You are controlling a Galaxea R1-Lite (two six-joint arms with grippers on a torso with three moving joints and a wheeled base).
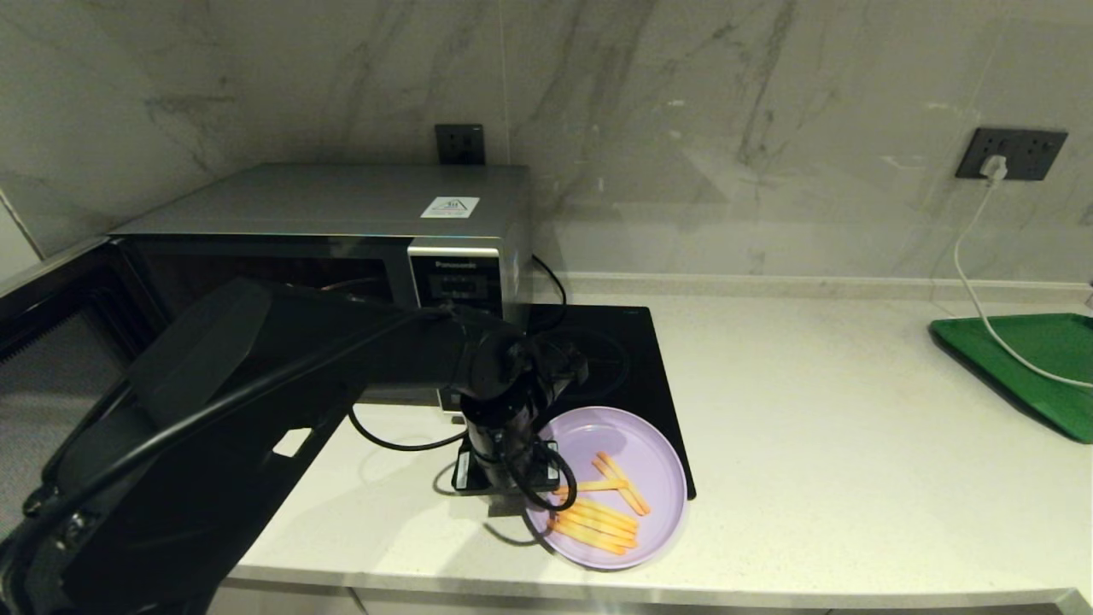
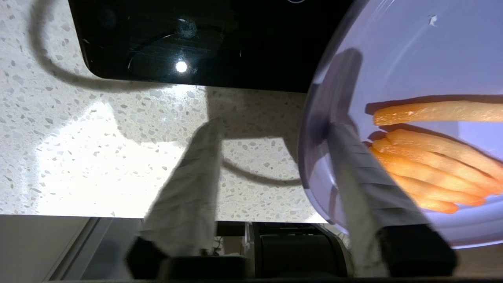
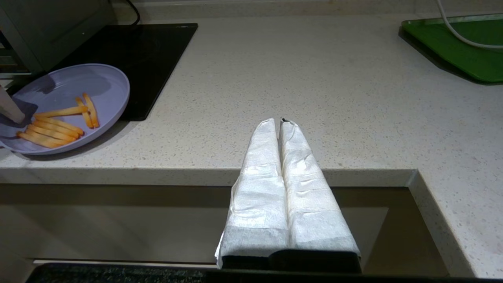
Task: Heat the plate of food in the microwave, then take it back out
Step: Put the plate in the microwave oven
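The lilac plate of food (image 1: 636,448) lies at the counter's front edge, partly on the black hob, with several orange-yellow sticks (image 1: 602,512) on it. My left gripper (image 1: 512,478) hangs over the plate's left rim. In the left wrist view the gripper (image 2: 275,124) straddles that rim: one finger (image 2: 365,173) is inside the plate (image 2: 412,59) and the other (image 2: 192,188) is over bare counter, with a wide gap between it and the rim. The silver microwave (image 1: 341,205) stands behind, its door (image 1: 51,325) swung open to the left. My right gripper (image 3: 279,121) is shut and empty in front of the counter edge.
A black glass hob (image 1: 632,342) lies right of the microwave. A green tray (image 1: 1025,359) sits at the far right with a white cable (image 1: 969,273) running onto it from a wall socket. My left arm and its cables cover the microwave's opening.
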